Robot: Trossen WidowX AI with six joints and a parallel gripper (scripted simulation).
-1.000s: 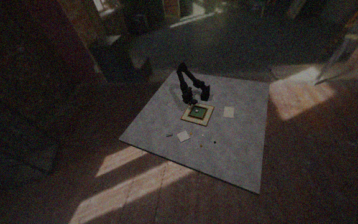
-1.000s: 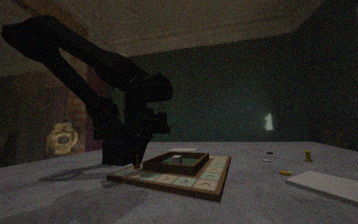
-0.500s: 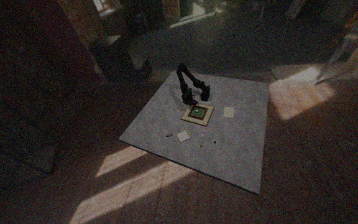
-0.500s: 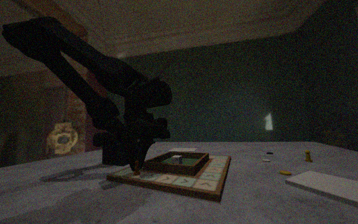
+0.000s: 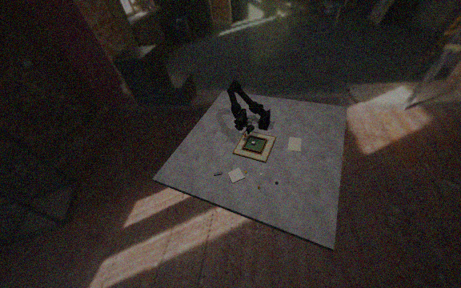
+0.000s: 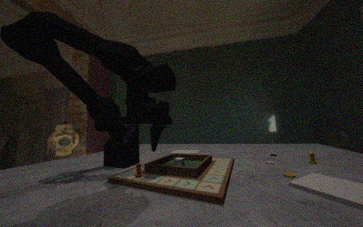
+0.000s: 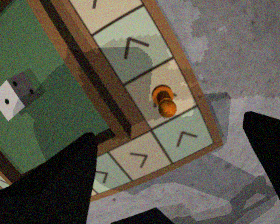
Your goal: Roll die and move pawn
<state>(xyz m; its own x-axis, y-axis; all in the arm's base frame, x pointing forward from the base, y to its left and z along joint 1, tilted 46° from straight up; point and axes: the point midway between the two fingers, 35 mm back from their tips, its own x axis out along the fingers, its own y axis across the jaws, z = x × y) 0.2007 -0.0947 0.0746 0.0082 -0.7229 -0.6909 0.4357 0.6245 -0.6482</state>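
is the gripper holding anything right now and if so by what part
Nothing. The gripper is open above the board, and the orange pawn stands free on a square.

Orange pawn (image 7: pixel 164 100), white die (image 7: pixel 7 102) with one black pip, green tray (image 7: pixel 64 106), cream-and-mint arrowed squares (image 7: pixel 130 50).

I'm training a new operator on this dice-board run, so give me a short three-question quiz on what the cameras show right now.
1. True or false: the die lies inside the dice tray.
2. How many pips show on top of the die?
3. The gripper is: A) shut on the pawn; B) open, above the board, holding nothing; C) shut on the die.

Key
1. True: it rests on the tray's green floor.
2. One, as far as the wrist view shows.
3. B: the fingers stand wide apart, and the orange pawn stands free on a square of the ring.
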